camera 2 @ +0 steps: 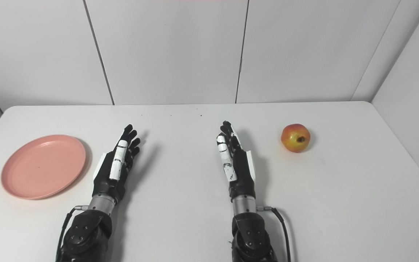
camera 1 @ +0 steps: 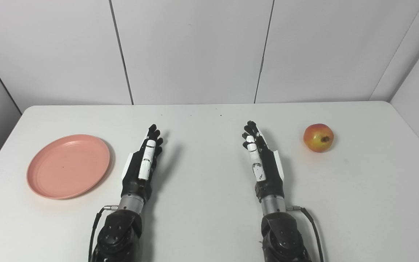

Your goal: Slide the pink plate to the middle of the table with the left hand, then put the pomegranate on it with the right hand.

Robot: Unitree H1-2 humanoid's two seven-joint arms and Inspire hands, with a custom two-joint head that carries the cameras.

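Note:
A round pink plate (camera 1: 68, 166) lies flat on the white table (camera 1: 209, 225) at the left side. A red and yellow pomegranate (camera 1: 318, 137) rests on the table at the right. My left hand (camera 1: 144, 160) is open and empty, fingers stretched forward, just right of the plate and apart from it. My right hand (camera 1: 261, 156) is open and empty, fingers stretched forward, left of the pomegranate with a clear gap. Both hands hover over the table's middle. The plate (camera 2: 43, 165) and the pomegranate (camera 2: 295, 138) also show in the right eye view.
White wall panels (camera 1: 195, 51) stand right behind the table's far edge. The table's left and right edges are in view. A cable (camera 1: 313, 225) runs from my right wrist.

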